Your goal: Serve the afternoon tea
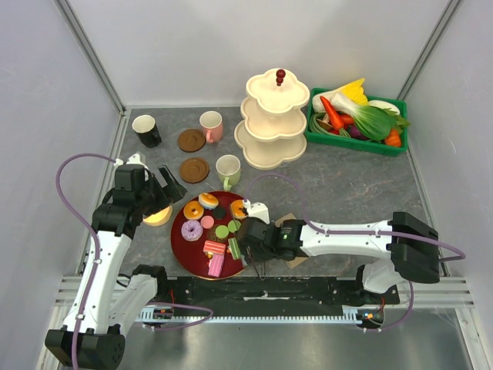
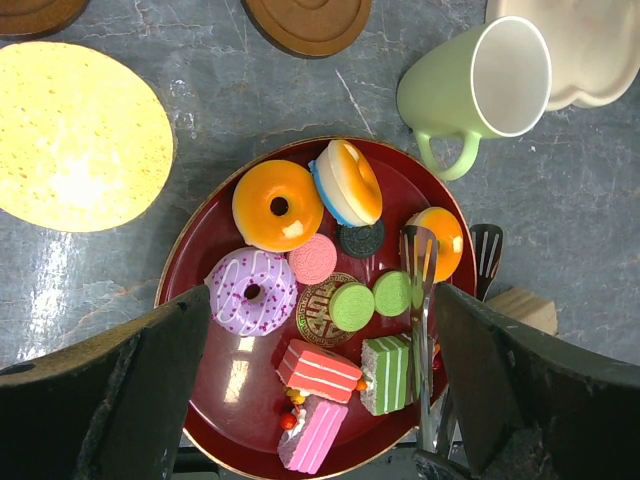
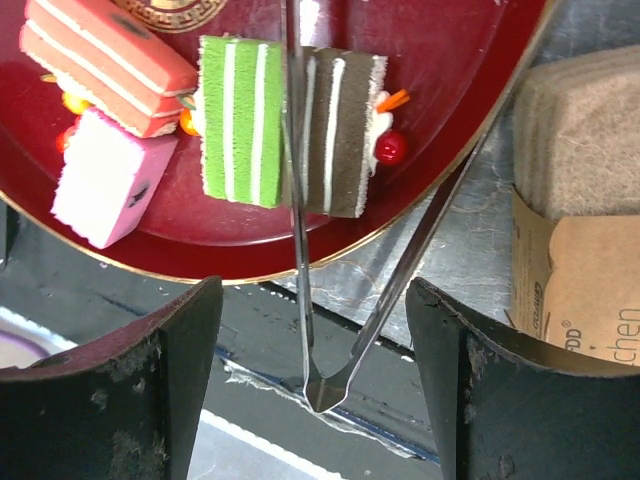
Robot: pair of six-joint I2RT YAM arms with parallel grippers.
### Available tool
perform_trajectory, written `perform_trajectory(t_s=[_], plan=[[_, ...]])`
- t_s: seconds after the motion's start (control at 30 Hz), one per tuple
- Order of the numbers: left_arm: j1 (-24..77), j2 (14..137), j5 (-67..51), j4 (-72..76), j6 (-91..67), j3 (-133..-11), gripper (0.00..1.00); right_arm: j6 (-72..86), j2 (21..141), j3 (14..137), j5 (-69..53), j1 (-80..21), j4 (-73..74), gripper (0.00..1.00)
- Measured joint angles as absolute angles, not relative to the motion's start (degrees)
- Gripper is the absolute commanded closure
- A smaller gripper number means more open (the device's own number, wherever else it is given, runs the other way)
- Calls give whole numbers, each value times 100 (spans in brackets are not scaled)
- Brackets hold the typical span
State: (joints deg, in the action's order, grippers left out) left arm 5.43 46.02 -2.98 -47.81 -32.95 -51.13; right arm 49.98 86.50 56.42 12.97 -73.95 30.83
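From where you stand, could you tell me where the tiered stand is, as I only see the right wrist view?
Observer: The cream tiered stand is beyond the red tray, toward the far side of the table; its tiers look bare.
Operator: Thank you. Are the mugs on their coasters yet?
Observer: No. The black mug, pink mug and pale-green mug stand on the table itself; the far coaster and near coaster are bare.
Operator: And where is the left arm?
Observer: The left gripper hovers left of the tray, jaws wide open, holding nothing.
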Motion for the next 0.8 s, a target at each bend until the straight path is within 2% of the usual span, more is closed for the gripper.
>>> perform_trajectory(t_s=[0.17, 0.67, 0.8], plan=[[543, 4602, -318, -4781, -3295, -5113, 2, 5365, 8755, 5507, 1708, -7491, 3159, 19], [543, 4602, -318, -4781, -3295, -5113, 2, 5808, 9411, 5478, 2364, -7513, 2971, 27], [543, 4602, -318, -4781, -3295, -5113, 2, 5924, 9441, 5478, 2471, -7518, 2928, 35]])
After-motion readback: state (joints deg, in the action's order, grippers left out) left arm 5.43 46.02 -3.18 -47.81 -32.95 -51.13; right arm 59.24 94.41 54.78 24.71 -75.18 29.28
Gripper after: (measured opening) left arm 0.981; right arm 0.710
